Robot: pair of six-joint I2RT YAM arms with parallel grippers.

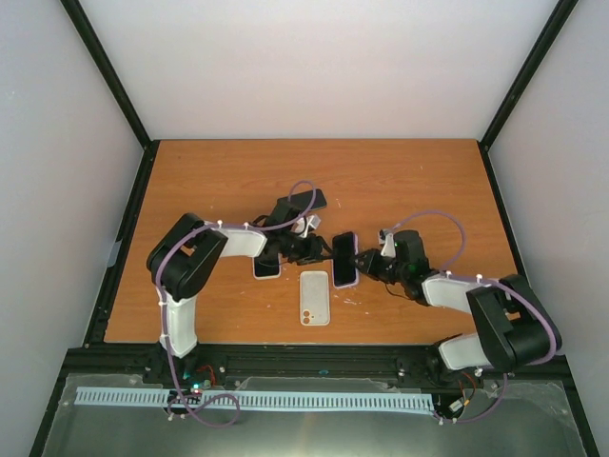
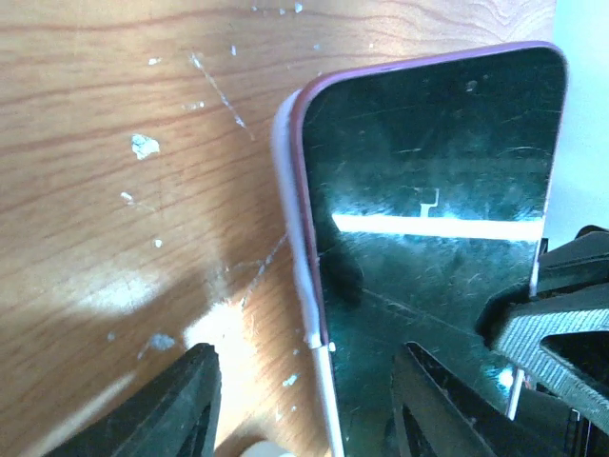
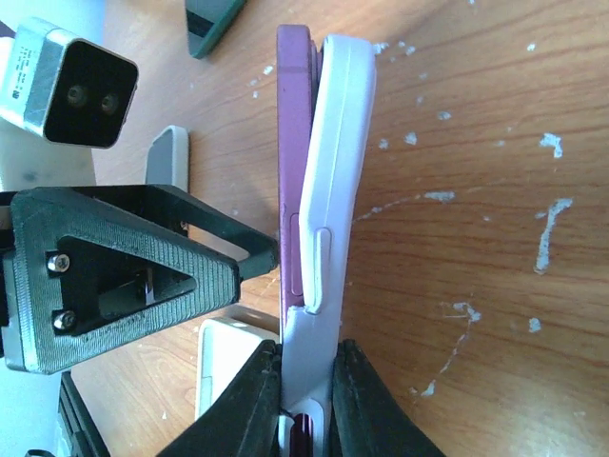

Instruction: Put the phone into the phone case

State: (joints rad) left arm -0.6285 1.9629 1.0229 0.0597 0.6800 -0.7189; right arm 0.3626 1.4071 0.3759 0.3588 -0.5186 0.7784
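phone (image 1: 344, 259) purple rim, blk screen; phone case (image 3: 338, 143) pale lilac; table (image 1: 219, 171) orange woodgrain

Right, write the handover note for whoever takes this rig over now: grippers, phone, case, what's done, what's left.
Right gripper: shut on the middle of the pale phone case's long side, with the phone's long edge pinched in too.
Left gripper: open, straddling the phone's long edge, one finger on the screen side.
Phone: purple, back against the case, held by the right gripper alone over the table.
Done: phone and case brought together.
Left: the case rim does not yet wrap the phone's side; press it in until seated.
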